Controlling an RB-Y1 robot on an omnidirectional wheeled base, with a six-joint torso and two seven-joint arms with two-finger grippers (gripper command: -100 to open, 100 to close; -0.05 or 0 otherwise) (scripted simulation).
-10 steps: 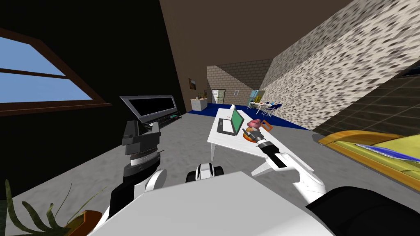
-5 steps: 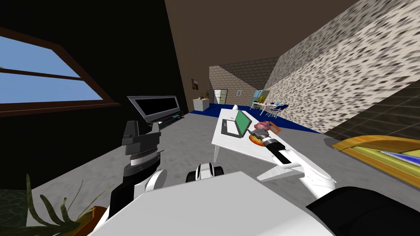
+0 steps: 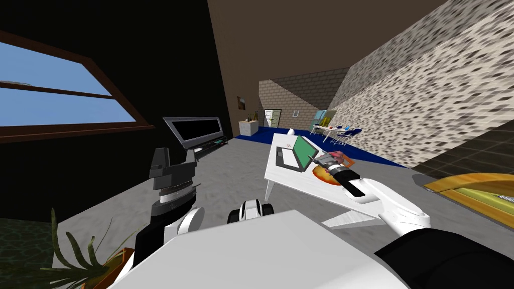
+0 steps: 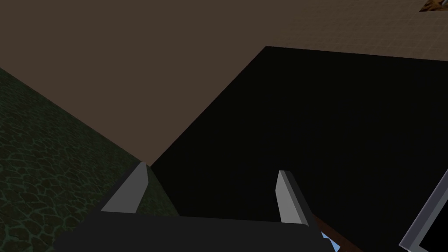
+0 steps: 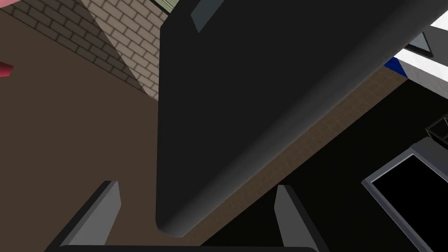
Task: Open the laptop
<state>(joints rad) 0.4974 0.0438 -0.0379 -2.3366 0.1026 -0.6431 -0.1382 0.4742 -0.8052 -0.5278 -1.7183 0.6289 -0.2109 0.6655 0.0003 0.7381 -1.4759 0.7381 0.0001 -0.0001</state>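
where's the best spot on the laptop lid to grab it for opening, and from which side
Probably the free top edge of the laptop lid, near its corner, coming from the dark back side where the right gripper is. The lid is a thin panel already tilted up off the base, so open fingers can straddle that edge.

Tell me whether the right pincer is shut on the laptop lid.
No: the right pincer's fingers stand apart, with gaps to the lid between them.
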